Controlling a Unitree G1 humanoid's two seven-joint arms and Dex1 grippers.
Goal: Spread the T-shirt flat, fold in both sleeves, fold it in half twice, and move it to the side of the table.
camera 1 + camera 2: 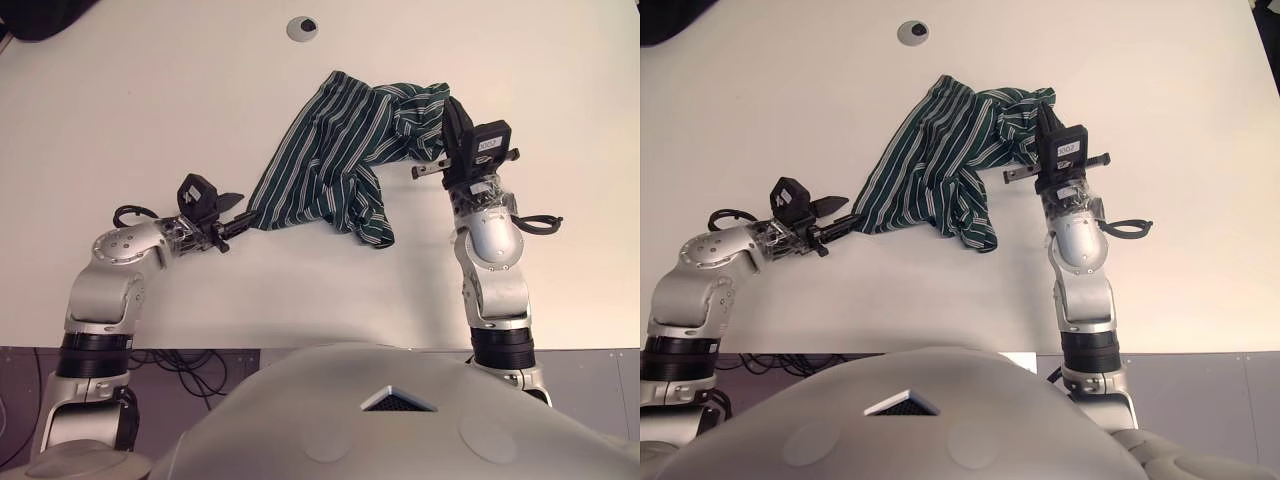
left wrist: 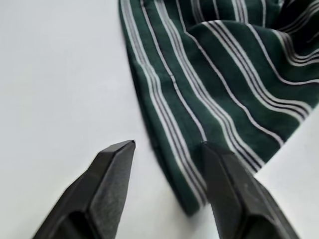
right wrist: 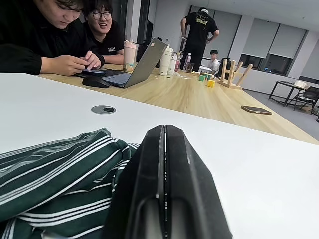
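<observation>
A T-shirt (image 1: 330, 160) of dark green cloth with thin white stripes, grouped in sets, is observed in a crumpled heap slightly above the centre of the head-camera frame. It is not spread flat. The fabric is bunched into tight folds at its upper right, and a smoother, fan-shaped panel is drawn out towards the lower left, ending in a narrow hemmed corner.

The shirt is borne by a table (image 1: 150, 120) with a smooth, matt white surface. A round grey cable port (image 1: 302, 28) is set into the table at the top centre.

The left gripper (image 1: 236, 212) is located at the centre left, at the shirt's lower-left corner. Its 2 black, wedge-shaped fingers (image 2: 112, 179) are held apart, and the hemmed corner is seen lying between them, ungrasped.

The right gripper (image 1: 456, 112) is located at the upper right, against the bunched part of the shirt. Its 2 black fingers (image 3: 174, 164) are pressed together along a thin seam, and no cloth is seen between them.
</observation>
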